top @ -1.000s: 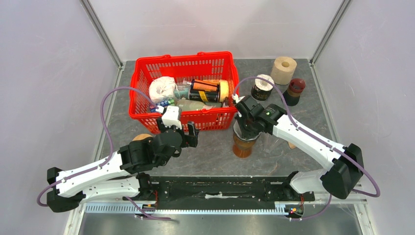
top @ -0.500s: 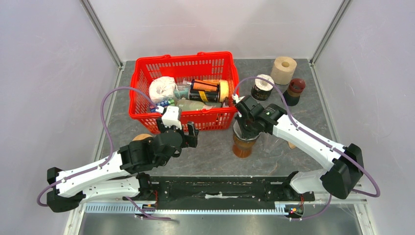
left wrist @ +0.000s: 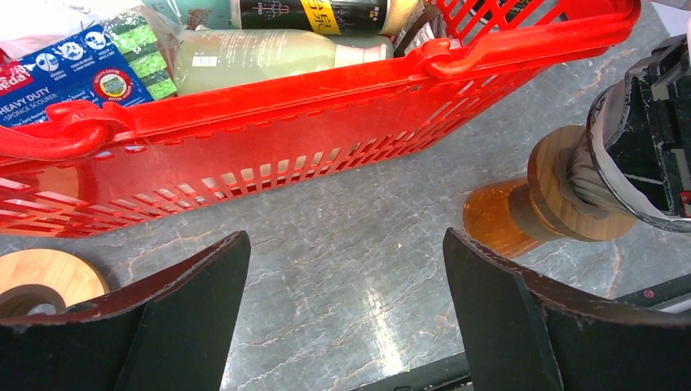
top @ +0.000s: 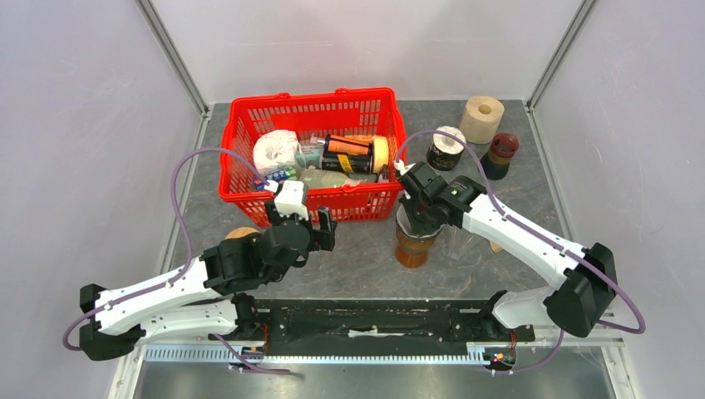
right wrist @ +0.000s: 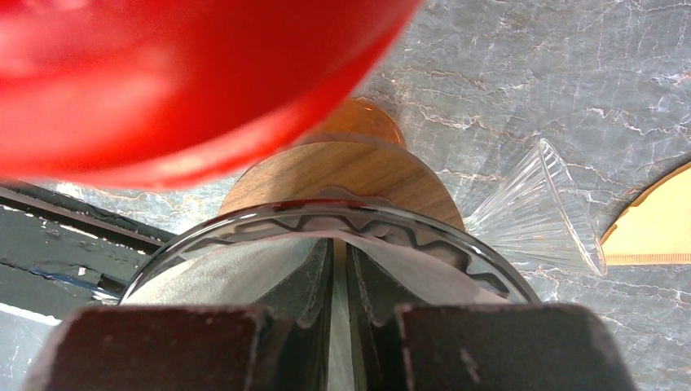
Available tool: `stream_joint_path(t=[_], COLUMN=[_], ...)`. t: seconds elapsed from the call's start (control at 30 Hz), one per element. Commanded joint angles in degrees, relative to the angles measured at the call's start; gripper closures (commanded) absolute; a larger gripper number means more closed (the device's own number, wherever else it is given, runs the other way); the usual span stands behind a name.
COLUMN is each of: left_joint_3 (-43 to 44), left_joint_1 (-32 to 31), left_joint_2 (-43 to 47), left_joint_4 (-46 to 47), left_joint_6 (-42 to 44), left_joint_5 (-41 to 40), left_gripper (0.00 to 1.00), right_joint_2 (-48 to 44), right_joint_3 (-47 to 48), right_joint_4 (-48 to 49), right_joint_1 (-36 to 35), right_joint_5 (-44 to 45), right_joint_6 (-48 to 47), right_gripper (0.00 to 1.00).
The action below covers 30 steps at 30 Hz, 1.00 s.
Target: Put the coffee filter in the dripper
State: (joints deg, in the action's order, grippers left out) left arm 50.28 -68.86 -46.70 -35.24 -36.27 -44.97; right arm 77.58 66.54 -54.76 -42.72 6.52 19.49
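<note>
Nothing has shifted in the last second. The coffee filter (right wrist: 424, 273) sits inside the glass dripper (right wrist: 326, 213), with a fold of it pinched between the nearly closed right jaws. From above, the wrist hides the dripper's mouth. Its amber base (top: 413, 249) shows, at 4 o'clock of the red basket (top: 357, 202). The left jaws gape empty at the basket's 6 o'clock. An unreadable red blur fills the upper left of the right wrist view.

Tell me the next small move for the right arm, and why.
Probably open the right pincer a little and let go: it is pinched on the paper filter, which already sits inside the glass dripper, below its rim.
</note>
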Motion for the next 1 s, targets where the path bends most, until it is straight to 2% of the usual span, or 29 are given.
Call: stream_joint_path(t=[0.0,0.57,0.97], left_joint_3=[2.5,2.7,2.8], left_joint_1=[0.0,0.0,0.0], left_joint_2=[0.6,0.4,0.3], left_joint_4=[0.1,0.0,-0.1], left_joint_6=[-2.3,-2.4,-2.4], left_joint_5=[-2.7,-2.8,-3.0], left_gripper=[0.06,0.06,0.06], right_joint_2=[1.4,-1.0,-1.4], right_joint_3=[-0.9,0.8,0.7], right_joint_4=[-8.2,-6.5,-6.2], right_joint_1=[0.0,-0.1,0.0], right_joint_5=[-1.4,-1.6,-2.4], right_joint_6=[0.4,0.9,0.6], right_gripper=[0.82,0.69,0.64])
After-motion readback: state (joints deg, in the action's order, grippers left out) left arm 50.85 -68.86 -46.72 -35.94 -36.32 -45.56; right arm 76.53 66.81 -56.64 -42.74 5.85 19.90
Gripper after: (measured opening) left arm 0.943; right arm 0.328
